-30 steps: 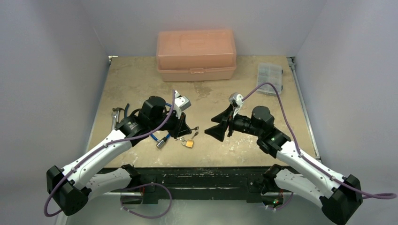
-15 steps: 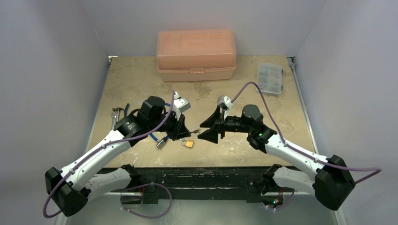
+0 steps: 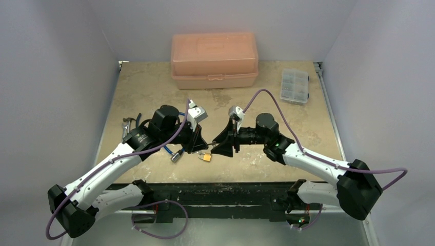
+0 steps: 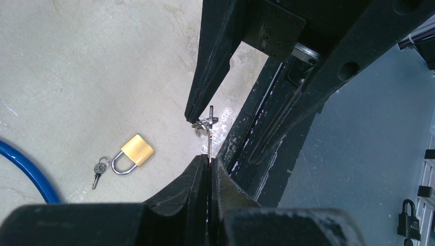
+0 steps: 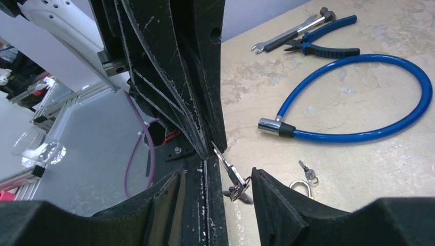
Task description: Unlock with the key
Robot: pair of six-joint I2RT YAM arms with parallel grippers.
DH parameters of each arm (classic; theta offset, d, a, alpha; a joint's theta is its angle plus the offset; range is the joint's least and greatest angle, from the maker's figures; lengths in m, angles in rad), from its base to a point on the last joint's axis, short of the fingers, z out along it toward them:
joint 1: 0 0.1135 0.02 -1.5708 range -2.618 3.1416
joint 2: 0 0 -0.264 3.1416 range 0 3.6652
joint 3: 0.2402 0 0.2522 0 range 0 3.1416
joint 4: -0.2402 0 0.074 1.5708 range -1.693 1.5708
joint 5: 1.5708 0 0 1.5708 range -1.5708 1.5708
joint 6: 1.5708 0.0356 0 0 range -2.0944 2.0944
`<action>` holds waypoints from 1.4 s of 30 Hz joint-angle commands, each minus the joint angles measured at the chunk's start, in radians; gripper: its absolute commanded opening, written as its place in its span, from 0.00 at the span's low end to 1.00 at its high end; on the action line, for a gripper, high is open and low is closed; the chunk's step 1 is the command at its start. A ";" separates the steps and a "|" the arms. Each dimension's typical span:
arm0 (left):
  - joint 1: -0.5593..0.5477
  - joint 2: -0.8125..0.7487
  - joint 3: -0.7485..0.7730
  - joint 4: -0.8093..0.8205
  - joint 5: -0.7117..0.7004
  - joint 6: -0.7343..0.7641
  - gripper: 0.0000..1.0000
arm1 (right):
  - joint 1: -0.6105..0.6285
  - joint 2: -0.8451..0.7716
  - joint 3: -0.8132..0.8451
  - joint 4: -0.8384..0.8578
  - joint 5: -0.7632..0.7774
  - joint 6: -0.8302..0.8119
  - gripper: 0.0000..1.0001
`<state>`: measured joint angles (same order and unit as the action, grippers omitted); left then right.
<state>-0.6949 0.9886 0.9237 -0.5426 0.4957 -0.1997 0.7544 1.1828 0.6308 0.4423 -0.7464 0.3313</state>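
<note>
The left gripper [image 4: 209, 162] pinches the key [image 4: 210, 128] tight, in the air mid-frame in its wrist view, with the brass padlock [image 4: 134, 152] lying lower left. The right gripper [image 5: 218, 177] is wide open around the key's ring. If it shuts crooked, the thin key could twist out and fall. A moment ago the right gripper was farther right

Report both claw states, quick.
Left claw: closed on the tiny silver metal key.
Right claw: open, straddling that key.
</note>
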 commanded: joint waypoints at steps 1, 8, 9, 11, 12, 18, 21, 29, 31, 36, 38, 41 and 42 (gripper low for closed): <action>0.002 -0.022 0.040 0.016 0.024 -0.008 0.00 | 0.009 0.003 0.058 0.049 0.015 -0.020 0.56; 0.002 -0.027 0.036 0.019 0.027 -0.009 0.00 | 0.013 0.003 0.058 0.045 0.031 -0.027 0.36; 0.002 -0.026 0.034 0.020 0.028 -0.010 0.00 | 0.013 0.004 0.058 0.043 0.032 -0.027 0.33; 0.002 -0.024 0.034 0.020 0.029 -0.009 0.00 | 0.013 0.005 0.059 0.040 0.035 -0.030 0.32; 0.003 -0.024 0.034 0.021 0.032 -0.010 0.00 | 0.013 0.005 0.058 0.036 0.037 -0.032 0.30; 0.003 -0.020 0.022 0.032 0.035 -0.010 0.00 | 0.014 0.005 0.061 0.026 0.042 -0.037 0.22; 0.003 -0.018 0.019 0.034 0.033 -0.011 0.00 | 0.014 0.005 0.061 0.022 0.033 -0.043 0.11; 0.002 0.005 0.025 0.028 -0.004 -0.018 0.22 | 0.016 -0.011 0.045 -0.018 0.043 -0.045 0.00; 0.003 0.001 0.025 0.028 -0.036 -0.022 0.44 | 0.017 -0.024 0.029 -0.027 0.075 -0.032 0.00; 0.002 -0.050 -0.001 0.052 -0.232 -0.043 0.70 | 0.017 -0.068 0.003 -0.080 0.240 0.039 0.00; 0.003 -0.068 -0.022 0.071 -0.293 -0.043 0.71 | 0.017 -0.084 -0.001 -0.109 0.331 0.083 0.00; 0.003 -0.095 -0.071 0.113 -0.351 -0.061 0.71 | 0.017 -0.122 -0.017 -0.165 0.509 0.142 0.00; 0.004 -0.101 -0.084 0.120 -0.378 -0.081 0.71 | 0.016 -0.140 -0.028 -0.177 0.549 0.156 0.00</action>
<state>-0.6941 0.9257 0.8879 -0.5003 0.2596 -0.2291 0.7681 1.1019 0.6292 0.3244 -0.4473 0.3985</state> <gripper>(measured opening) 0.705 0.041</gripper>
